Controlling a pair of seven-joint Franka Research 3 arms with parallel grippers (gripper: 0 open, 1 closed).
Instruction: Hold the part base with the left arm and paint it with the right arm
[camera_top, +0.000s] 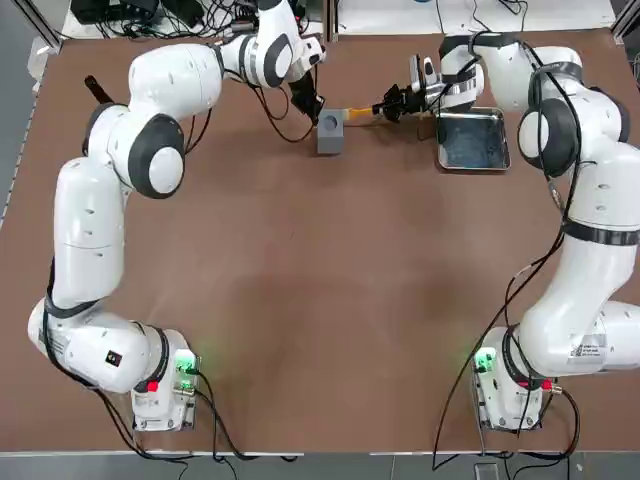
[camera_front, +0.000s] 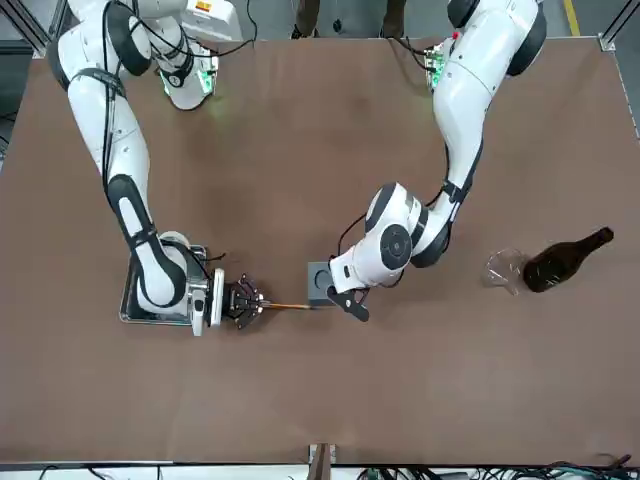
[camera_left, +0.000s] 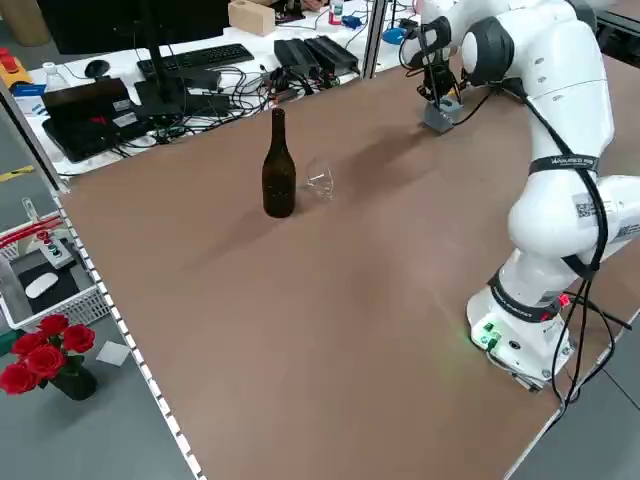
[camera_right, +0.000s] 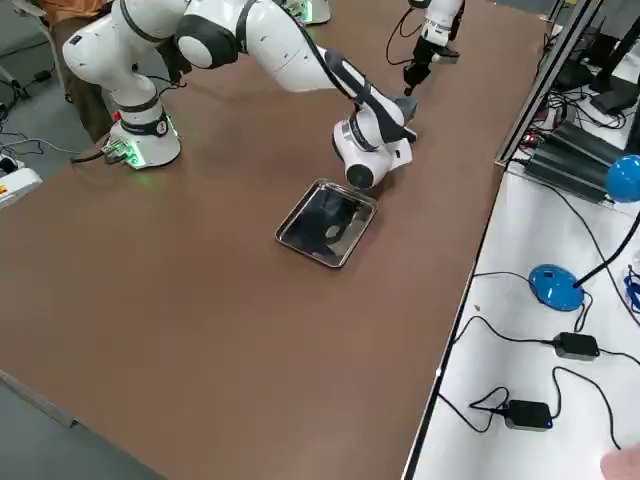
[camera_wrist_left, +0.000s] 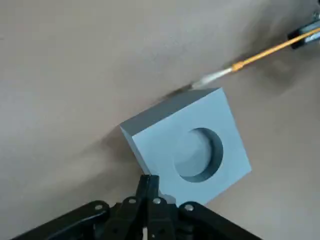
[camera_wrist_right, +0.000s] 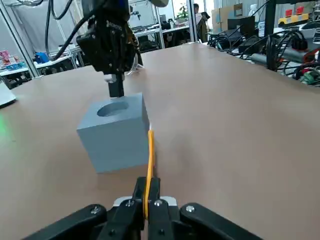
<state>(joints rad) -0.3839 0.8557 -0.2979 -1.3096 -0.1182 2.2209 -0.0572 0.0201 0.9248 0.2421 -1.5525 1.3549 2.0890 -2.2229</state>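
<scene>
The part base (camera_top: 331, 130) is a small grey cube with a round recess, standing at the far middle of the table. My left gripper (camera_top: 316, 112) is shut, and its fingertips (camera_wrist_left: 148, 186) rest on the edge of the cube's top face (camera_wrist_left: 192, 145). My right gripper (camera_top: 392, 104) is shut on a thin orange-handled brush (camera_top: 358, 113) that points at the cube. In the right wrist view the brush (camera_wrist_right: 149, 160) runs from my fingers to the side of the part base (camera_wrist_right: 115, 132). The pale bristles (camera_wrist_left: 210, 80) touch the cube's far side.
A shiny metal tray (camera_top: 472, 140) lies just right of the right gripper, under that arm's wrist. A dark bottle (camera_front: 565, 258) and a clear glass (camera_front: 505, 270) stand on the robot's left side of the table, also seen as the bottle (camera_left: 278, 170) in the left side view.
</scene>
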